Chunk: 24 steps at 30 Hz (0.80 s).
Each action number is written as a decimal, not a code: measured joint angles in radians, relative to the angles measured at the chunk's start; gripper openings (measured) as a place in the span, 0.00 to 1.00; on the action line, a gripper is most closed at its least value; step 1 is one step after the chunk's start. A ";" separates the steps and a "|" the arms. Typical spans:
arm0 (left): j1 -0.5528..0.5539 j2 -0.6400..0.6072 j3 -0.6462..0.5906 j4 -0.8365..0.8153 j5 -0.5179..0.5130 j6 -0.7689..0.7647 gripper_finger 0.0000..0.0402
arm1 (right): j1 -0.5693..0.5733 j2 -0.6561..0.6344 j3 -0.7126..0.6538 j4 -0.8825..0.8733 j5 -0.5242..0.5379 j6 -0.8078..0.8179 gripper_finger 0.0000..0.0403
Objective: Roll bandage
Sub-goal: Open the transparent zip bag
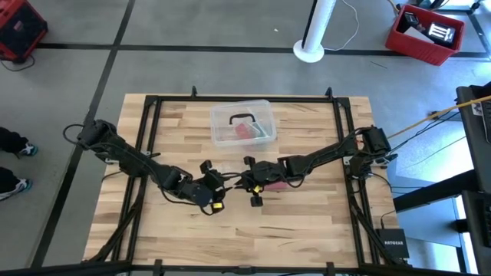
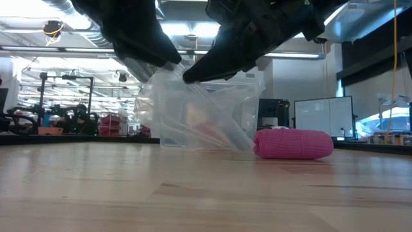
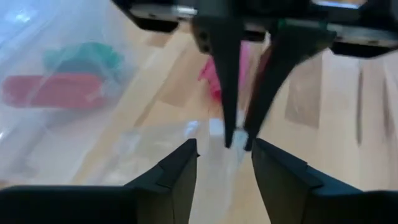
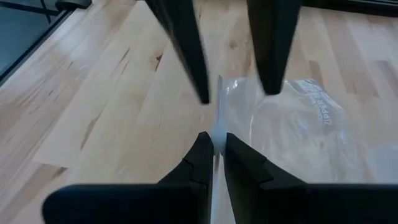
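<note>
Wooden planks make up the table (image 1: 184,238), and both arms meet near its middle. On it lies the bandage (image 2: 293,143), a small pink roll just beside the right arm and short of the clear plastic box (image 1: 242,123) by the far edge. Held up between the arms is a clear plastic wrapper (image 2: 193,119). The right gripper (image 4: 214,146) is clamped on the wrapper's edge. The left gripper (image 3: 224,152) faces it with its fingers apart, not gripping the wrapper.
</note>
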 joint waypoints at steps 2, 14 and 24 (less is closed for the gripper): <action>0.009 0.002 0.000 0.000 0.033 0.009 0.34 | 0.000 0.000 0.000 0.008 0.000 0.000 0.08; 0.054 0.006 0.000 0.035 0.111 0.040 0.06 | 0.000 0.000 0.000 0.037 0.024 -0.008 0.08; 0.037 -0.003 0.010 -0.001 0.031 0.073 0.01 | -0.001 -0.003 0.002 0.021 0.054 -0.004 0.08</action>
